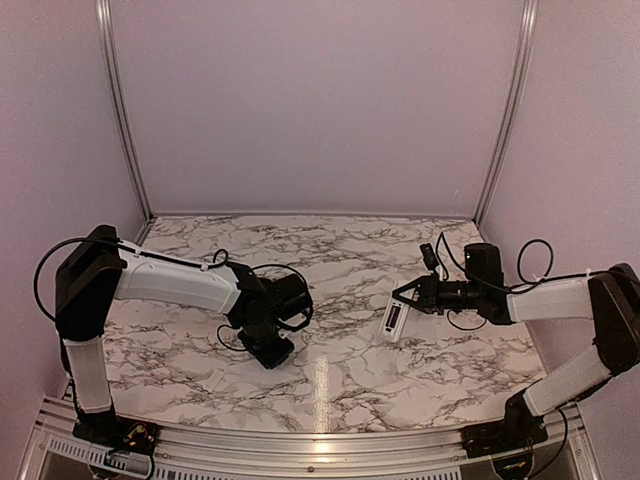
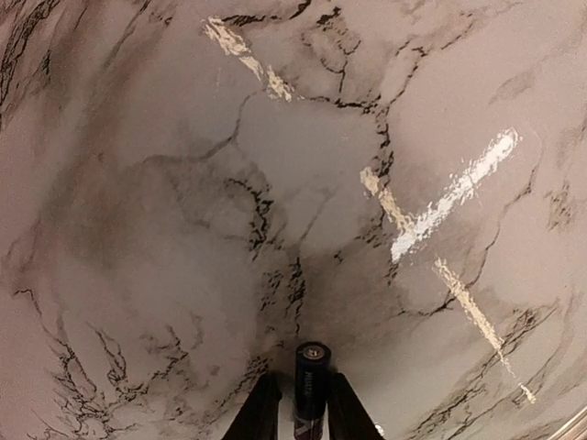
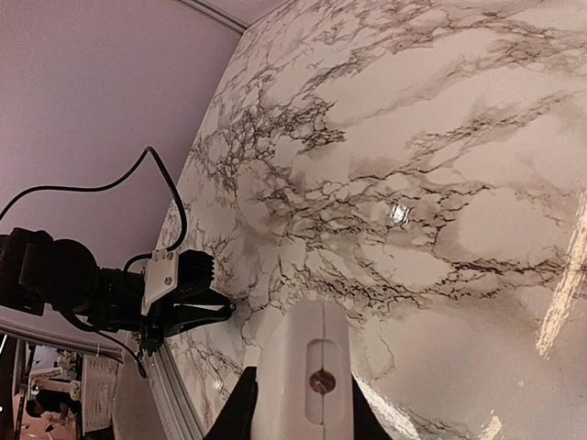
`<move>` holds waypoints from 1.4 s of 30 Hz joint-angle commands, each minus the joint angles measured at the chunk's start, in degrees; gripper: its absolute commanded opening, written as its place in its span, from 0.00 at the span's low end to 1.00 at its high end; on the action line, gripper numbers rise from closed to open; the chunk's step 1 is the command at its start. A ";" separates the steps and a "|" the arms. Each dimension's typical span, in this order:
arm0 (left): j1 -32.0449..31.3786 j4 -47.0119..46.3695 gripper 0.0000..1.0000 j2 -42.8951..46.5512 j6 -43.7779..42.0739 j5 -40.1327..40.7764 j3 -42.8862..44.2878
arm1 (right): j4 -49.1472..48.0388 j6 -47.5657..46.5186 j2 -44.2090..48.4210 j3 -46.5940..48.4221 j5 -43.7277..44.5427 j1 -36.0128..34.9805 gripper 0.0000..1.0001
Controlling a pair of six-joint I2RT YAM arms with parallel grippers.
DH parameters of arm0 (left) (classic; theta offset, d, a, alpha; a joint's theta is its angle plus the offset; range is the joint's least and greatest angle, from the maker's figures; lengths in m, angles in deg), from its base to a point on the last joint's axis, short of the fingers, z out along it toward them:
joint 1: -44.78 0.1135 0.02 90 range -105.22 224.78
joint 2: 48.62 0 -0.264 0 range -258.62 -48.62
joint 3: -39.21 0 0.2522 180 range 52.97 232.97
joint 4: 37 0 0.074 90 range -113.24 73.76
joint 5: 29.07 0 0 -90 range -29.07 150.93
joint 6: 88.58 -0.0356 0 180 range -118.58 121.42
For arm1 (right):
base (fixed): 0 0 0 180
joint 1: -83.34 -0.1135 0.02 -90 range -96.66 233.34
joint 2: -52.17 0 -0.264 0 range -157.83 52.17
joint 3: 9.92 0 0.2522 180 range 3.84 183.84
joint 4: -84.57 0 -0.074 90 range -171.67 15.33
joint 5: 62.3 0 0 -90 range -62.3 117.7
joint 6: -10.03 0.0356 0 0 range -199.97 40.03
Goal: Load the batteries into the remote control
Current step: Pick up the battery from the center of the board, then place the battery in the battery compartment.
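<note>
One battery (image 2: 312, 371), slim and black, stands between the fingers of my left gripper (image 2: 307, 403), its round metal end showing. The fingers (image 2: 260, 408) sit narrowly apart around it, with a thin dark gap on the left side. From above, the left gripper (image 1: 270, 345) points down at the marble left of centre. My right gripper (image 1: 402, 293) is shut on the remote control (image 1: 393, 320), a small white handset held just above the table at centre right. In the right wrist view the remote control (image 3: 307, 376) shows an oval recess with a coppery round spot, between dark fingers (image 3: 240, 408).
The marble table (image 1: 340, 260) is walled by pale panels at the back and both sides. A metal rail (image 1: 300, 440) runs along the near edge. Black cables loop beside each wrist. The left gripper (image 3: 197, 307) shows in the right wrist view, low over the table.
</note>
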 commanded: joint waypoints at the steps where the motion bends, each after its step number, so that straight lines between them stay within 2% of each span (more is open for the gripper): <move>1: 0.36 5.10 0.16 -3.33 -0.62 -0.25 -0.14 | -0.28 -0.35 -0.02 2.30 0.57 -0.66 0.00; 8: 1.19 3.94 0.00 -0.61 -0.05 0.02 0.39 | -1.57 0.31 -1.05 2.79 0.44 -1.93 0.00; 11: 2.42 -1.19 0.00 5.00 1.03 -1.04 -0.57 | -5.04 2.57 -1.83 2.66 0.34 -3.35 0.00; 17: 2.56 -19.38 0.00 20.29 5.42 -2.32 -4.67 | -14.64 9.20 -4.94 3.63 1.36 -8.76 0.00; 19: 2.52 -27.96 0.00 23.81 7.87 -5.65 -8.30 | -17.31 11.33 -6.19 4.16 2.05 -10.74 0.00; 22: 2.11 -39.76 0.00 26.40 14.27 -5.79 -12.70 | -21.97 14.85 -7.79 4.50 3.09 -13.02 0.00; 25: 0.45 -44.18 0.00 26.53 16.66 -1.10 -13.96 | -26.93 18.52 -9.78 4.63 4.04 -14.78 0.00; 30: -4.02 -46.03 0.00 23.84 15.18 5.36 -11.88 | -34.07 23.72 -13.57 5.67 4.19 -17.47 0.00; 37: -6.31 -43.44 0.00 18.46 12.94 7.46 -7.13 | -40.76 29.54 -16.82 6.00 4.05 -18.76 0.00; 42: -7.19 -41.90 0.00 15.94 12.01 8.48 -5.14 | -41.60 30.38 -17.13 5.87 3.99 -19.09 0.00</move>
